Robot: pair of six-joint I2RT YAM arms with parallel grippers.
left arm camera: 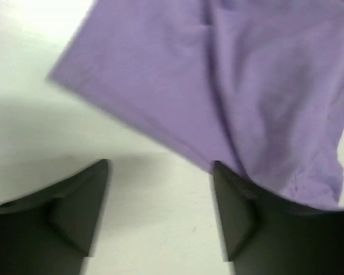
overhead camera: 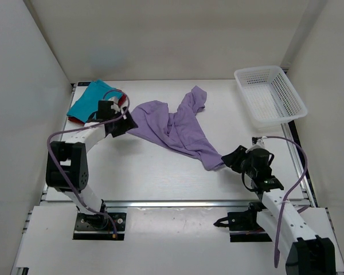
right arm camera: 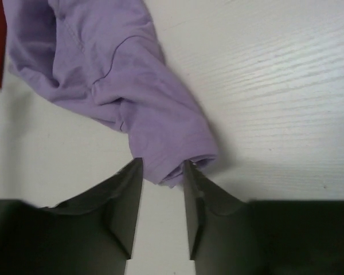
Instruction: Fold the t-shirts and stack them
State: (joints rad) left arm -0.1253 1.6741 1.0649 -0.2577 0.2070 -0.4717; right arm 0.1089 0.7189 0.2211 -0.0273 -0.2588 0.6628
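The lavender t-shirt [overhead camera: 175,129] lies crumpled and unfolded on the table [overhead camera: 160,177], stretched between the two grippers. One corner of its hem reaches the left gripper [overhead camera: 128,126]. In the left wrist view that gripper's jaws stand wide, bare tabletop shows between them, and the hem lies against the tip of the right-hand finger [left arm camera: 235,206], not clamped. The shirt's other end, a sleeve, lies directly ahead of the right gripper [right arm camera: 163,166]. Its jaws are parted by a narrow gap, and the cuff sits right at the fingertips [right arm camera: 129,195] without being pinched. Just behind the left gripper, toward the far left corner, the teal t-shirt [overhead camera: 90,98] rests on the dark red t-shirt [overhead camera: 75,120], both close to the arm and its cable. Well beyond the right gripper, at the far right corner, a white mesh basket [overhead camera: 243,91] stands apart from all the shirts.
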